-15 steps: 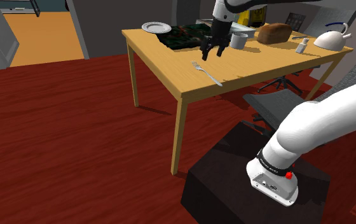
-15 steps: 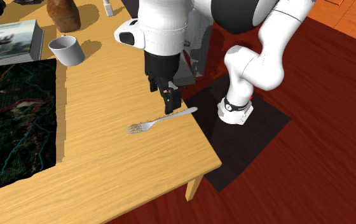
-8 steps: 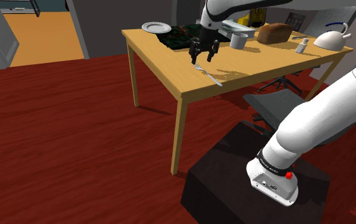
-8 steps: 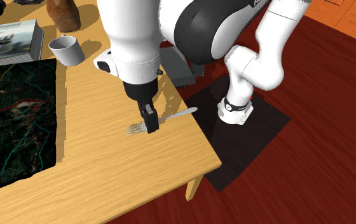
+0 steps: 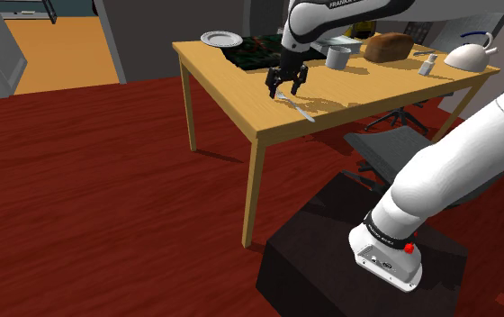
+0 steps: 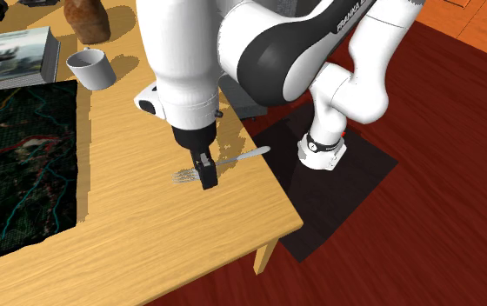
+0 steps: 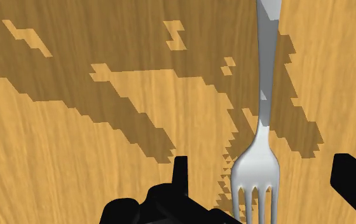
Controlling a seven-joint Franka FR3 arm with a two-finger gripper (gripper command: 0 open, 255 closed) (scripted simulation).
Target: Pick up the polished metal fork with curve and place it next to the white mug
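A shiny grey metal fork (image 6: 233, 159) lies flat on the wooden table (image 6: 146, 235), close to the table's edge on the second exterior view's right. My black gripper (image 6: 204, 176) hangs low over the fork's tine end, open. In the wrist view the fork (image 7: 264, 108) runs between my fingers (image 7: 180, 170), which stand apart on either side of the tines without touching them. From the shoulder view the gripper (image 5: 283, 90) is over the fork (image 5: 299, 108). The pale grey mug (image 6: 91, 68) stands upright further back on the table; the shoulder view also has the mug (image 5: 337, 58).
A dark patterned mat (image 6: 16, 156) and a book (image 6: 11, 52) lie beyond the fork. A brown loaf (image 5: 387, 45), a plate (image 5: 220, 39), a small shaker (image 5: 428, 63) and a white kettle (image 5: 471, 56) stand along the table's far side. A grey chair (image 5: 392, 144) sits beside the table.
The gripper has moved from above the fork's handle side toward the shoulder view's left and come down over the fork's tine end. The fork has not moved.
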